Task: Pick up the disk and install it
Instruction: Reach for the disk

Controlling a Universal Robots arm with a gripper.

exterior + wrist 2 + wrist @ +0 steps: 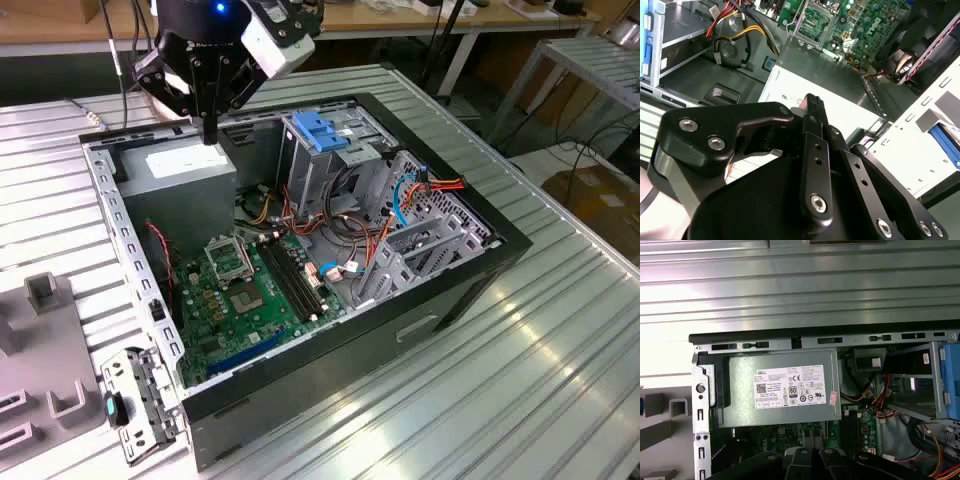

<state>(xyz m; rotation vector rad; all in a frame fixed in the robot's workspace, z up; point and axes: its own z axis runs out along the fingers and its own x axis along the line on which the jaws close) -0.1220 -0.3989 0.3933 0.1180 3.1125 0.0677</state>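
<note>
- Exterior view: the pincer [207, 128] hung just above the grey power supply [185, 175], in the back corner of the open computer case [330, 350] on the ribbed metal surface [540, 380].
- In the second wrist view the pincer [812, 102] was narrow. Its fingers were pressed together with nothing between them, and the tips aimed at the supply's white label [845, 112].
- The disk [945, 142], as far as I could judge, was the blue-edged piece lying in a pale fixture [910, 150]. That put it beyond the case rim [872, 95] and well apart from the pincer, so it was not yet picked up.
- The drive cage [345, 165], topped by a blue latch plate [320, 130], stood beside the power supply, toward the exterior view's right.
- The pick-up was the step in hand, and barely begun. Done well, it called for three things:
  - spreading the fingers before any descent;
  - clearing the case rim with room to spare;
  - gripping the disk squarely across its blue edges, level, so it would not twist.
</note>
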